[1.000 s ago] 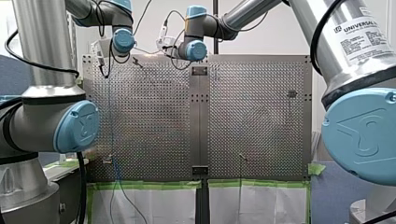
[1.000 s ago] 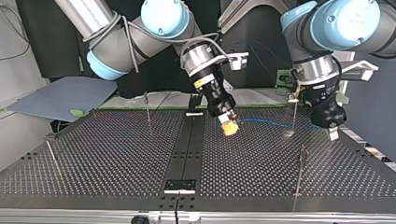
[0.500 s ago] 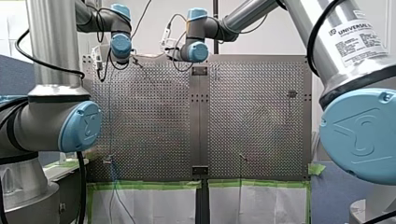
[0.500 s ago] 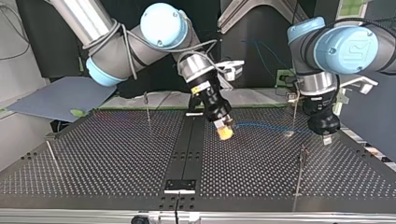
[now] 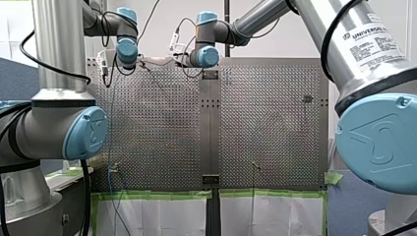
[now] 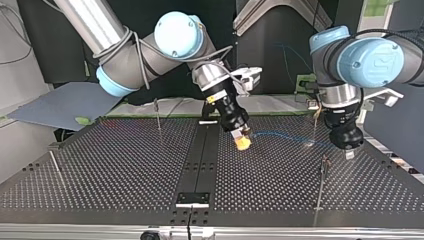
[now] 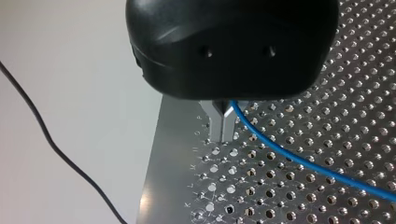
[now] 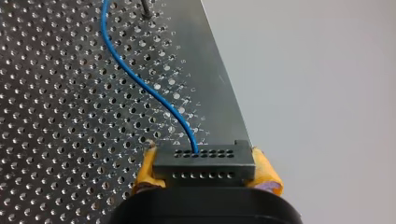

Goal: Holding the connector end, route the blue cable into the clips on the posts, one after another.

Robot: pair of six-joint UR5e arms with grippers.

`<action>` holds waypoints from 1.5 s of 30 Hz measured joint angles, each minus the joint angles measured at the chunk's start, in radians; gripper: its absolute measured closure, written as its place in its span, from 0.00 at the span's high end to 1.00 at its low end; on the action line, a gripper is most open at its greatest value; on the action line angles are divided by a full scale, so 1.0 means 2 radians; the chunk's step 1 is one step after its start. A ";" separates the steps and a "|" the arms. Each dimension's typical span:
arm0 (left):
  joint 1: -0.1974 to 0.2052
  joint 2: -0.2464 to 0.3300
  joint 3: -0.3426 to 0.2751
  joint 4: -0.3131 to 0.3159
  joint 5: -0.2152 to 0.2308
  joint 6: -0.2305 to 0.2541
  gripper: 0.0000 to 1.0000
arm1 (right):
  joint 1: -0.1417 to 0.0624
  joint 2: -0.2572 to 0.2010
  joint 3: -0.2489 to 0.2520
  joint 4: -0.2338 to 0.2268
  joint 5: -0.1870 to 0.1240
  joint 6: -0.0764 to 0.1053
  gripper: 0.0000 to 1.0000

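**A:** Where is the cable, and who has hold of it?

**B:** My right gripper (image 8: pixel 205 171) has its yellow pads clamped on either end of the black rectangular connector (image 8: pixel 204 161), the block with two rows of small holes. The thin blue cable (image 7: pixel 280 149) leaves the connector's top face and curves low over the shiny perforated metal table (image 6: pixel 125 165). It ends at my left gripper (image 7: pixel 220 128), whose metal fingers are pressed together with the cable coming out right at them. I can't tell whether it is pinched hard there or could slide.

**A:** So what does the step need?

**B:** In the top view the left gripper hangs just beside a thin metal post (image 6: pixel 320 190) with a small clip near its tip. I judge that clip to be the next target. The span between the two grippers has some slack, so I'd draw it gently taut, line it up over the clip's mouth and press it down into the clip.

**A:** Anything delicate?

**B:** The post is slender and would likely bend under a sideways pull. The cable looks smooth and limp, so slack could let it slip off the clip. The connector is hard and square-edged, and the soft-looking pads should hold it.
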 joint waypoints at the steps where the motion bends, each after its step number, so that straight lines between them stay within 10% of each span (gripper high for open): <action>1: 0.001 -0.001 0.001 0.000 0.001 0.000 0.01 | 0.000 0.001 -0.002 0.000 0.000 0.000 0.00; 21: 0.012 -0.028 0.020 0.007 0.023 -0.010 0.01 | 0.010 0.039 -0.049 0.011 -0.002 0.000 0.00; 45: 0.037 -0.063 0.059 0.018 0.045 -0.031 0.01 | -0.012 0.040 -0.066 0.016 -0.010 0.009 0.00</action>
